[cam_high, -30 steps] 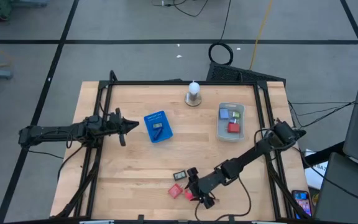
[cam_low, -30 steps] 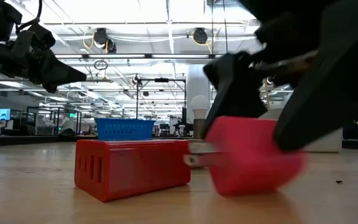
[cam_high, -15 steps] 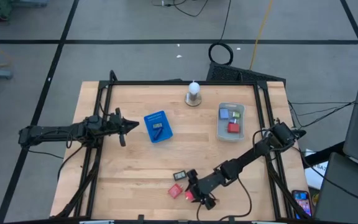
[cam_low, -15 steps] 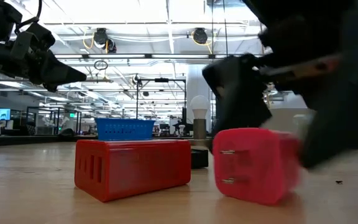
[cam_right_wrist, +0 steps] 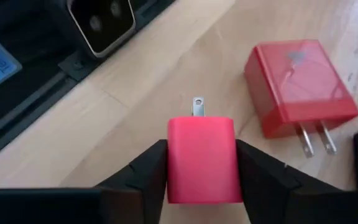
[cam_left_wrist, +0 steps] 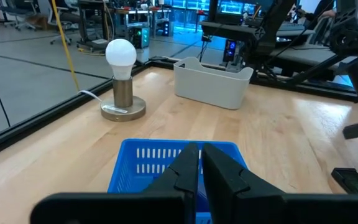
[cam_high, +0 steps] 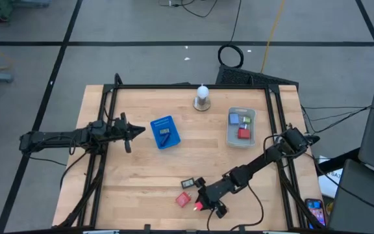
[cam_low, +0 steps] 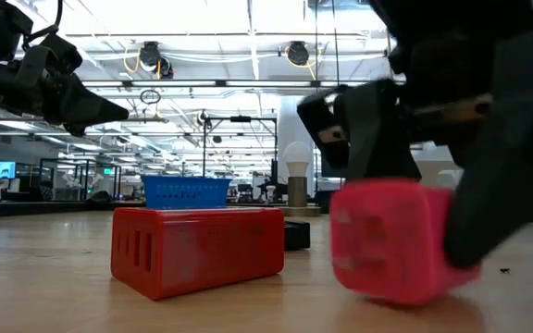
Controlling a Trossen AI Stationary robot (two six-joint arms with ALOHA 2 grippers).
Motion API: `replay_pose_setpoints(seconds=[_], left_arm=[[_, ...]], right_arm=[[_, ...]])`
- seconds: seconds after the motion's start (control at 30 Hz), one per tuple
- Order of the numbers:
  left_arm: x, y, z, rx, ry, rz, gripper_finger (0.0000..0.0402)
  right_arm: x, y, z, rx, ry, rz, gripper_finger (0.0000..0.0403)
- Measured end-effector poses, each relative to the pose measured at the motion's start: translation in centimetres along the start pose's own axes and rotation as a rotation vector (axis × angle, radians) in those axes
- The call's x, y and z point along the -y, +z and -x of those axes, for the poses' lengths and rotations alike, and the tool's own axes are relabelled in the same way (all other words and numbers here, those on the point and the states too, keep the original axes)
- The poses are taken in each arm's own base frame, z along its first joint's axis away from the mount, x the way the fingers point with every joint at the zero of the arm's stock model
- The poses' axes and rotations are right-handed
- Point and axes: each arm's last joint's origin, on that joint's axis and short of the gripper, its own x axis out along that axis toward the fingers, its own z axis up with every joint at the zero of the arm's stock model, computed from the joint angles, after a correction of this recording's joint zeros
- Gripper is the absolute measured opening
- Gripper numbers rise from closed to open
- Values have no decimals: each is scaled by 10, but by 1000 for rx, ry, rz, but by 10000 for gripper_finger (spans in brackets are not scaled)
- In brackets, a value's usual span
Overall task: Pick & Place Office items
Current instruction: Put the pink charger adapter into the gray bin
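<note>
1. High view: right gripper [cam_high: 203, 205] low over the table's [cam_high: 135, 172] near edge, clamped on a pink charger plug [cam_high: 197, 206].
2. Right wrist view: both fingers [cam_right_wrist: 143, 171] pressed against the plug's [cam_right_wrist: 202, 158] sides, metal prongs pointing away from the wrist.
3. Just beside it on the wood, a red charger block [cam_high: 183, 199], prongs visible from the right wrist [cam_right_wrist: 298, 87]; apart from the held plug.
4. Low view: pink plug [cam_low: 391, 240] gripped near the tabletop, red block [cam_low: 197, 248] next to it; whether the plug touches the wood, cannot tell.
5. Near the red block, a small dark grey piece [cam_high: 188, 183].
6. Farther back, a grey tray [cam_high: 230, 133] holding light blue and red pieces, and a blue basket [cam_high: 164, 132] holding a dark item.
7. Left gripper [cam_high: 135, 130] hovering near the basket, fingers [cam_left_wrist: 185, 171] pressed together, holding nothing.
8. White bulb [cam_high: 202, 93] on its base at the far edge.
</note>
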Motion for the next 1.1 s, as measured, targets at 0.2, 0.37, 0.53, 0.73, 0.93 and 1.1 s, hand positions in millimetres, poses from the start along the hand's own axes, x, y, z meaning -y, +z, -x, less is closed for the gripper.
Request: replay_pose_setpoints(seconds=[0.2,0.37,0.53,0.73,0.93,1.1], left_arm=[[0,0,0,0,0,5,21],[0,0,0,1,0,1,21],[1,0,0,-2,-35,-46,21],[-2,1,0,13,59,-76,21],[-3,6,0,54,105,-198,21],[-2,9,1,91,104,-240,21]], right_arm=[[1,39,35,182,-20,63,143],[15,76,109,338,-124,96,143],[35,77,199,494,-268,73,143],[42,35,279,633,-502,38,143],[33,-20,316,696,-645,29,143],[37,-47,325,699,-752,-23,143]])
